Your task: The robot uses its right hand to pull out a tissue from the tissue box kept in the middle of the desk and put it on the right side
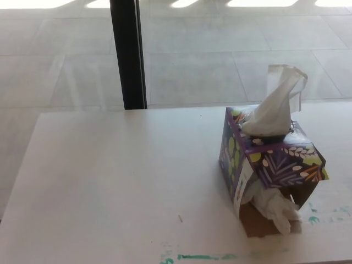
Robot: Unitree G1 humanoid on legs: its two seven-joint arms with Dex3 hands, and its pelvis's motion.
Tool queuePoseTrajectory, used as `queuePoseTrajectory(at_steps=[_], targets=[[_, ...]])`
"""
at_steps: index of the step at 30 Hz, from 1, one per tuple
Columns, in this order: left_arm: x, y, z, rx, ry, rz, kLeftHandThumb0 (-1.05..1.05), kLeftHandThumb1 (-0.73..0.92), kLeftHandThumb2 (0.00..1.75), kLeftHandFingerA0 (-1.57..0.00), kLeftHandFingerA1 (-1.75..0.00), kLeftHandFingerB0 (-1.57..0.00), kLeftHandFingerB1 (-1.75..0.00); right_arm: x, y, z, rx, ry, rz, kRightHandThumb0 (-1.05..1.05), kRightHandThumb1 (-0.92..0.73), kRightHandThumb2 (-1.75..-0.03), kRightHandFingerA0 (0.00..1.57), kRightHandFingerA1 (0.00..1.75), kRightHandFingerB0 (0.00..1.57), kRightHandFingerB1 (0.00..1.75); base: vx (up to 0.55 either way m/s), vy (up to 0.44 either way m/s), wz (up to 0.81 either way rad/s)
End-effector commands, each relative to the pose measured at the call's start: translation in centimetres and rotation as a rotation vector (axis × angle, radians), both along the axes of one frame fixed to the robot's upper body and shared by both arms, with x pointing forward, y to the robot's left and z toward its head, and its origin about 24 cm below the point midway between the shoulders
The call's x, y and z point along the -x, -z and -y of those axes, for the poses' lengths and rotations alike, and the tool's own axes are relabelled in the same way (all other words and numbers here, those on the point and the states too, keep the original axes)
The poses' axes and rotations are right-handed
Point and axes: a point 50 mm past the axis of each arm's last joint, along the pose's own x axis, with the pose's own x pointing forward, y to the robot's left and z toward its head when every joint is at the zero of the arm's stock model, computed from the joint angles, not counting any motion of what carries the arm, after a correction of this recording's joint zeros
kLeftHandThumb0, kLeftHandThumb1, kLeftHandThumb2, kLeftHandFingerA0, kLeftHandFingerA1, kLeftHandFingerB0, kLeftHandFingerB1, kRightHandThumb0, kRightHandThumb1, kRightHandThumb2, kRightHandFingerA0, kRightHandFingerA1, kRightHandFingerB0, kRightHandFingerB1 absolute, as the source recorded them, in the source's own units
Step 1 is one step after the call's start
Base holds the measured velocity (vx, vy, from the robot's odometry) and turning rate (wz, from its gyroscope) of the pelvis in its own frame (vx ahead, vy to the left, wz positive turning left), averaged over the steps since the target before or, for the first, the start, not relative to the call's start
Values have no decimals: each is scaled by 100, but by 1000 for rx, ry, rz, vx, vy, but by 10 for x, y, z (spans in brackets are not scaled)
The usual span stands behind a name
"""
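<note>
While neither robot hand shows anywhere in the head view, so the state of the fingers cannot be told, the purple leaf-patterned tissue box (269,165) sits at the right of the frame on the white surface (121,181). A white tissue (275,107) stands up from its top opening. More crumpled tissue (275,206) spills from the torn lower front. Green paint marks (203,256) streak the surface's near edge. A black post (127,55) rises at upper left.
</note>
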Motion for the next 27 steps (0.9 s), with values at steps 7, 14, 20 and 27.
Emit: queuePoseTrajectory(at_steps=[7,14,20,27], targets=[[6,-4,-5,0,2,-1,-70,71,107,-54,-61,-36,-53,-87,-98,-97,351,-350,-102,-72,-50,-86,25,53,16,41,0,0,0],[5,-4,-5,0,7,10,-70,71,107,-54,-62,-36,-53,-114,-105,-145,503,-474,-169,-73,-49,-84,15,49,13,40,0,0,0],[6,-4,-6,-1,3,-6,-72,89,67,-63,-50,-42,-39,-131,-98,-165,581,-517,-244,-78,-50,-86,4,47,8,40,0,0,0],[7,-4,-5,-5,32,-2,-73,71,108,-56,-62,-36,-53,-142,-87,-182,721,-557,-441,-95,-56,-94,0,9,6,13,0,0,0]])
